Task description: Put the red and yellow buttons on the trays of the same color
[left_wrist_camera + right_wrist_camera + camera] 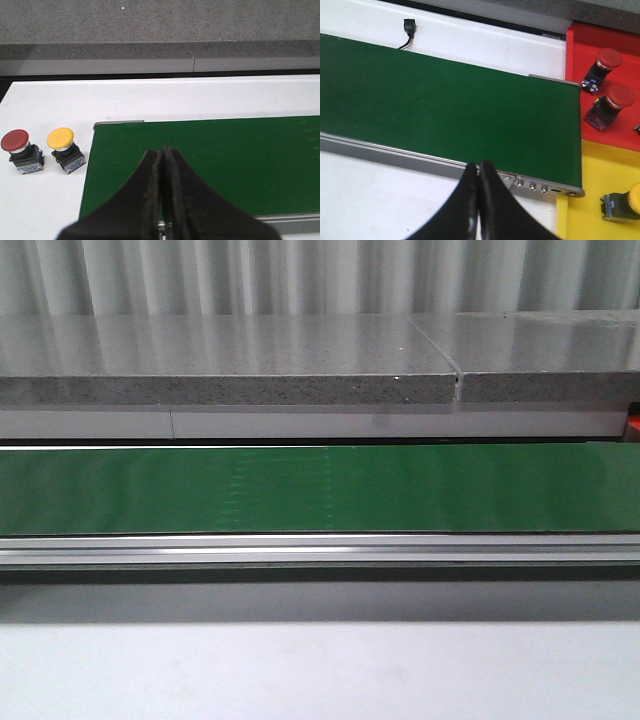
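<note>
Jaws of both grippers closed, nothing held.

A long green conveyor belt (320, 490) ran flat across the front view from edge to edge. Along its near side lay a brushed aluminium frame rail (320, 548), and at the belt's end this rail carried a row of small round bolts (532, 186). The belt sat on a white tabletop (320, 670). Beyond it a speckled grey stone ledge (230, 365) stretched across, with a seam (458, 380) dividing it into two slabs. A corrugated pale wall (320, 275) stood behind. A small black plug with a cable (409, 29) rested on the white surface beside the belt's far side.
</note>
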`<state>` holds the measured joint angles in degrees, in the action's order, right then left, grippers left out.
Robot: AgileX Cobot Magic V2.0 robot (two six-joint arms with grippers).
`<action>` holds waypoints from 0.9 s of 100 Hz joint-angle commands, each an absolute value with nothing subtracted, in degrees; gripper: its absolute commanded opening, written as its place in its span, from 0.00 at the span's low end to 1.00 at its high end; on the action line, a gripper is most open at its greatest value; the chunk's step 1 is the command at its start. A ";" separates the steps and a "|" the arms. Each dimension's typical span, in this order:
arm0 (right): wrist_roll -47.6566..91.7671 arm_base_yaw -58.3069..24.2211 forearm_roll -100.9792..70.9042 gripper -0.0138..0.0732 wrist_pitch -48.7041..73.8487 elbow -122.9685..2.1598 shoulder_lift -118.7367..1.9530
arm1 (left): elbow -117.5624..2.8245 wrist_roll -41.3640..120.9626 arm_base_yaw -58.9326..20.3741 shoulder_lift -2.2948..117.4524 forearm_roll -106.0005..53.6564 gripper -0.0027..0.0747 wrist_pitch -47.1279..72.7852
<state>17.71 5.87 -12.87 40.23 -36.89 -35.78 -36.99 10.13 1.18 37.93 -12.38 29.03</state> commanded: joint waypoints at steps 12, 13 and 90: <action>17.83 5.76 -12.95 0.08 36.82 -38.33 -35.61 | -38.64 10.10 0.79 37.94 -13.28 0.01 24.87; 17.83 5.76 -12.95 0.08 36.82 -38.33 -35.61 | -38.64 10.10 0.79 37.94 -13.28 0.01 24.87; 17.83 5.76 -12.95 0.08 36.82 -38.33 -35.61 | -38.64 10.10 0.79 37.94 -13.28 0.81 24.16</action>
<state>17.71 5.87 -12.87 40.23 -36.89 -35.78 -36.99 10.13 1.18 37.93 -12.38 28.65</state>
